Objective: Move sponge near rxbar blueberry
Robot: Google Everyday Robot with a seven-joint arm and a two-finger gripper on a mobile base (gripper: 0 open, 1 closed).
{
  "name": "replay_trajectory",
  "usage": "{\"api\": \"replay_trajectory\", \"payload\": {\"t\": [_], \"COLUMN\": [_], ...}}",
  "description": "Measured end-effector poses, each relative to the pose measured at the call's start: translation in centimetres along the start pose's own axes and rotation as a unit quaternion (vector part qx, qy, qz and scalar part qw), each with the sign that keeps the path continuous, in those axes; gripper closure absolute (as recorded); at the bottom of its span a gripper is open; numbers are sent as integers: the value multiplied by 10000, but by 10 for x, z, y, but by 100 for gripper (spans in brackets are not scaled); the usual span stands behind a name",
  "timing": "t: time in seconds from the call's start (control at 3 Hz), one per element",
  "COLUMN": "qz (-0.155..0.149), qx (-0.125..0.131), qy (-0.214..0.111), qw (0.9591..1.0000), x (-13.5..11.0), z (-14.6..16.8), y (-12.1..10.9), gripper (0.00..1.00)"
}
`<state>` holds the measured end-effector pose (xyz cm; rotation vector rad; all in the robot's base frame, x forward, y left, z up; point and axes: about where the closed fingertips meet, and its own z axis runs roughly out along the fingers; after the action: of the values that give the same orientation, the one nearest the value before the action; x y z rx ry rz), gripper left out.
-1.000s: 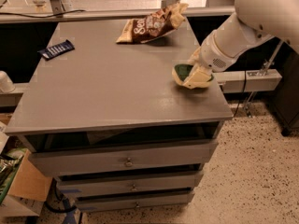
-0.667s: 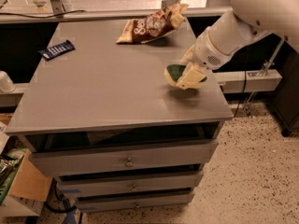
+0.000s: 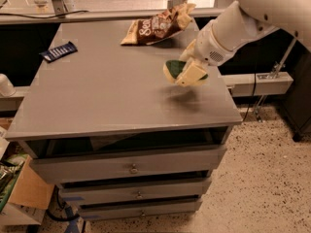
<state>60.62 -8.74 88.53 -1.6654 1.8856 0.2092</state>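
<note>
The sponge (image 3: 173, 69), dark green on top with a pale yellow base, hangs in the air above the right part of the grey table (image 3: 107, 101), held in my gripper (image 3: 187, 71). The gripper is shut on it, its cream fingers (image 3: 193, 74) around the sponge's right side. The white arm reaches in from the upper right. The rxbar blueberry (image 3: 59, 51), a small flat dark blue bar with white stripes, lies at the table's far left edge, well apart from the sponge.
A brown and tan snack bag (image 3: 158, 25) lies at the back of the table, just behind the gripper. Drawers (image 3: 131, 168) sit below the tabletop. A cardboard box (image 3: 24, 193) stands on the floor at the left.
The gripper has lifted the sponge off the table's right side and carried it a little to the left and up. The bar and the bag have not moved.
</note>
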Motion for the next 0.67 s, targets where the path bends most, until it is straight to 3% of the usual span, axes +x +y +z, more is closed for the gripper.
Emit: {"api": "replay_trajectory", "payload": {"t": [0.33, 0.67], "qz": [-281, -664], "qx": [201, 322], "qy": [-344, -722], "qw": [9988, 9947], "x": [-53, -112], "z": [0, 9], "y": [-19, -34], "gripper": [100, 100]}}
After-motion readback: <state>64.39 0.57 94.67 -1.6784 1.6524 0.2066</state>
